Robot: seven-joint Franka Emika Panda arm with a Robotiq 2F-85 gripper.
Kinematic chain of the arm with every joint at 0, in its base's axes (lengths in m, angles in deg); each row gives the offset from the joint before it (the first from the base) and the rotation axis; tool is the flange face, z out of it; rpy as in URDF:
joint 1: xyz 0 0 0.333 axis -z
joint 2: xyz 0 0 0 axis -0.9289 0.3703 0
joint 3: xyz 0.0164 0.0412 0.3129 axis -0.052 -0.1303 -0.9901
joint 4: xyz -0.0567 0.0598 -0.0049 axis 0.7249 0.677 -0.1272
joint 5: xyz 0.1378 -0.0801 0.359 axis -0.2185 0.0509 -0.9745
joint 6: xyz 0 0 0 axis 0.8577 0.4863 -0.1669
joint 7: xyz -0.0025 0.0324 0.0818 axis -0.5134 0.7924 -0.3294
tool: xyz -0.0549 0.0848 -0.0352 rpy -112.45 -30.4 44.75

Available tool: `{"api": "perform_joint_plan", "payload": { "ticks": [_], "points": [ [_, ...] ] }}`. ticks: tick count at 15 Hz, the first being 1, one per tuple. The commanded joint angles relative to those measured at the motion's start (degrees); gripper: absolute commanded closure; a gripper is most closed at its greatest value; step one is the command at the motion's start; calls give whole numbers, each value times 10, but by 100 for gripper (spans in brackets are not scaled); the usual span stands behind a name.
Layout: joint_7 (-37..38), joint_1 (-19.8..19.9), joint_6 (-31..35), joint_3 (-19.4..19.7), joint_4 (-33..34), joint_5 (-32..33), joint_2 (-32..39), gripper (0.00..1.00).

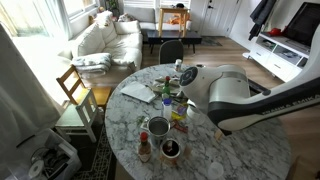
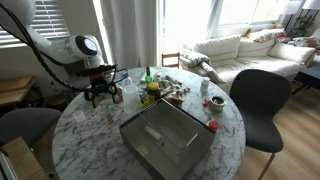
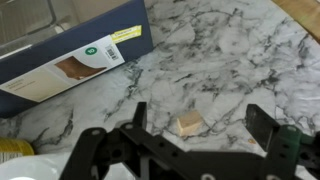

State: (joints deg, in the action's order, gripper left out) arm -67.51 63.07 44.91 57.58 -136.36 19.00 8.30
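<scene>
gripper (image 3: pixel 198 112) wide apart and empty, hovering over a little tan block (image 3: pixel 190 123), near the edge of the marble table (image 3: pixel 235 60), blue box (image 3: pixel 70 62) close by

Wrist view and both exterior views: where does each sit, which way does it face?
In an exterior view, high beside the marble table, facing the sofa; the arm fills the right.
In an exterior view, across the table over an open box; arm and open gripper at left.
Wrist view: looks down on the tabletop, a small tan block, the box's blue wall; gripper fingers at bottom.
Both exterior views share table, sofa, arm.
</scene>
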Motion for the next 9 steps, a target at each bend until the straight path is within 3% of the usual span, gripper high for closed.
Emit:
{"api": "perform_joint_plan", "payload": {
  "ticks": [1,9],
  "points": [
    [29,22,44,16,-20,-64,-21,0],
    [97,55,185,48,-80,-197,-34,0]
  ]
}}
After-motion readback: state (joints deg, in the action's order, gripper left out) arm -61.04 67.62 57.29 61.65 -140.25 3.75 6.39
